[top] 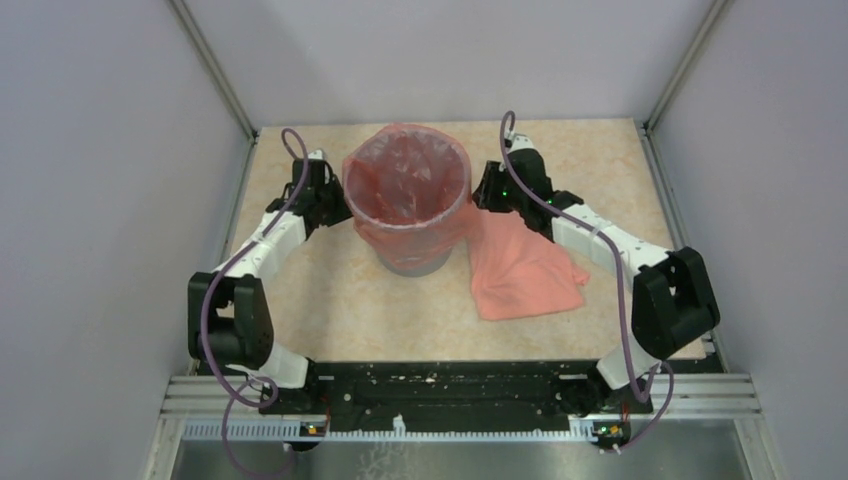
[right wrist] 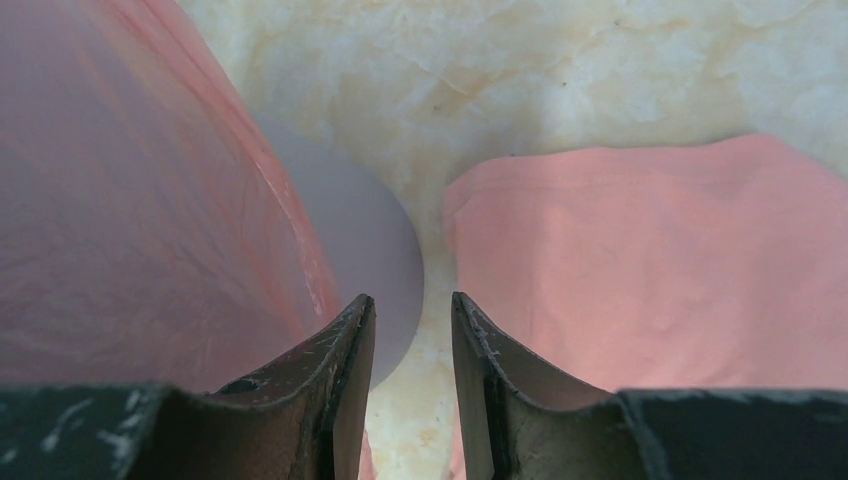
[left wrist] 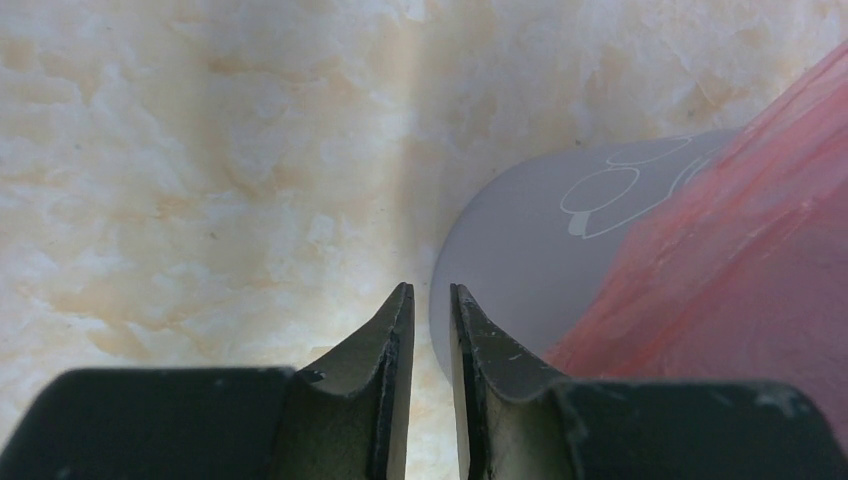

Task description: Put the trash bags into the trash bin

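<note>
Bin hemmed in, front open
Flanking the trash bin (top: pixel 415 262): left pincer (left wrist: pixel 430 297), right pincer (right wrist: pixel 412 300); near desk (top: pixel 340 315) passable.

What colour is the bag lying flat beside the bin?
The bag is salmon pink; clearest from top external.

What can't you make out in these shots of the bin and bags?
- Top view: the floor of the trash bin is hidden by the bag lining it.
- Top view: the far edge of the loose bag is covered by the right arm.
- Left wrist view: a white outline drawing on the bin wall is partly covered by film, unreadable.
- Right wrist view: the loose bag runs off the right edge.
</note>
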Controlling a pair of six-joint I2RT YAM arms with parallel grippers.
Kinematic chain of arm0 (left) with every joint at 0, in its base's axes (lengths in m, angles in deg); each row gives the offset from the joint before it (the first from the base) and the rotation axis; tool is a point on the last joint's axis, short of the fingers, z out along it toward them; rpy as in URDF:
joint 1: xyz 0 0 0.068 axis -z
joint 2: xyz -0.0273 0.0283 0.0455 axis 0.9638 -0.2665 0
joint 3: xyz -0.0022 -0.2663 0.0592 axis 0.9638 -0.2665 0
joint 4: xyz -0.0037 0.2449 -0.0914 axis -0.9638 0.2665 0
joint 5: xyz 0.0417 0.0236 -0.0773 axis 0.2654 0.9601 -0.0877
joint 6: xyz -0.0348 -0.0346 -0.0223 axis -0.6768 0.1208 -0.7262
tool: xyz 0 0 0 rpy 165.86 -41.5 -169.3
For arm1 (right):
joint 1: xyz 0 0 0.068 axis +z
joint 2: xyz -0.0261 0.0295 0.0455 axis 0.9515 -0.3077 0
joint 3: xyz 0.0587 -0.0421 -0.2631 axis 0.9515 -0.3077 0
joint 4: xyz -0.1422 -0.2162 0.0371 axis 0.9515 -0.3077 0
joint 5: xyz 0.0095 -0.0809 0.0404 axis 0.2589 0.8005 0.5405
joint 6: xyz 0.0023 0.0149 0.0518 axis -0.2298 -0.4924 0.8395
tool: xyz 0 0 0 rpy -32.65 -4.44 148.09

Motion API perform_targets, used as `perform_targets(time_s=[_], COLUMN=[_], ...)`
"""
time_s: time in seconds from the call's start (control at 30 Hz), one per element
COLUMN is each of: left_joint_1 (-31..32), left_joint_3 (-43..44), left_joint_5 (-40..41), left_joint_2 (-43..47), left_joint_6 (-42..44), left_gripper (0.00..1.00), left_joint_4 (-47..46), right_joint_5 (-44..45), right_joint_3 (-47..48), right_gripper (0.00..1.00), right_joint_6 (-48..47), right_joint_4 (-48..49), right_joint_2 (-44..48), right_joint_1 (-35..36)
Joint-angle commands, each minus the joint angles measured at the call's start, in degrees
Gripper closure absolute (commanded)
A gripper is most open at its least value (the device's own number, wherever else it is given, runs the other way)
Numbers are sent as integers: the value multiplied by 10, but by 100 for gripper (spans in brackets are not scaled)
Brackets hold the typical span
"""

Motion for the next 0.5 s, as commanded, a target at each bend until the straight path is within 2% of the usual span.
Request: perform_targets(time_s=[0.0,0.47], left_joint_1=[18,30], left_joint_3=[-12,-12], left_joint_5=[-11,-4], left_joint_2=[-12,-40], left_joint_6=[-10,-13], left_gripper=[74,75], left_joint_4=[-51,-66], right_joint_5=[-14,-41], right_joint_3=[14,14], right_gripper=[66,66], right_joint_6=[15,45], right_joint_4=[74,130], right_joint_2=[-24,-94], right_joint_1=[18,34])
